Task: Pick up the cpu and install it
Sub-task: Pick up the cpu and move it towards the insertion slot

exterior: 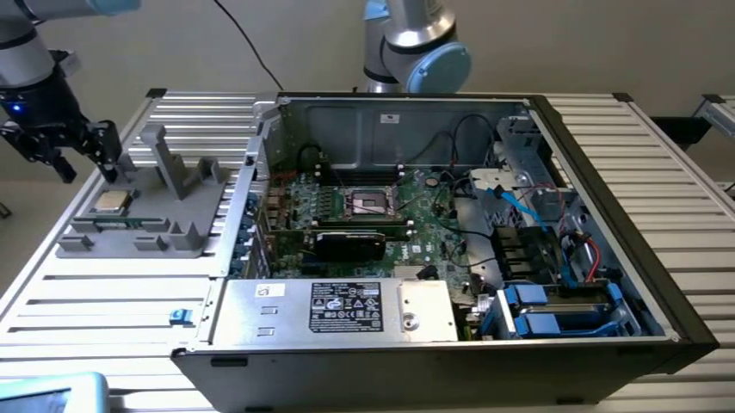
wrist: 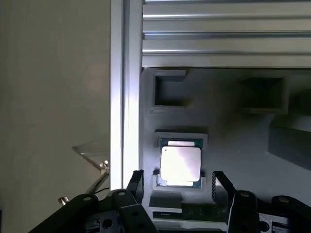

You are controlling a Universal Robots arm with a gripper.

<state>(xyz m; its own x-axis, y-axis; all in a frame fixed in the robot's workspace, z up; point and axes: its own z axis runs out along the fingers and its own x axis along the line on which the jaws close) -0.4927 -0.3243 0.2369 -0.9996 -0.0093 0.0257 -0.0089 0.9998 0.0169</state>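
The cpu point(exterior: 110, 202), a small square chip with a shiny silver-beige top, lies flat in a recess of the grey holder point(exterior: 172, 231) at the exterior view's left. In the wrist view the cpu point(wrist: 180, 164) glints between and just beyond my fingertips. My gripper point(exterior: 71, 155) hangs above and a little behind the chip, open, with nothing between its black fingers point(wrist: 136, 183). The gripper point(wrist: 176, 187) is apart from the chip. The dark socket point(exterior: 370, 201) with its metal frame sits on the green motherboard inside the open computer case.
The open computer case point(exterior: 597, 215) fills the middle and right, holding a black card point(exterior: 350, 243), cables, blue drive bays and a labelled power supply point(exterior: 344, 307). Grey upright posts point(exterior: 161, 155) rise from the holder beside the chip. A slatted aluminium table point(exterior: 103, 292) carries everything.
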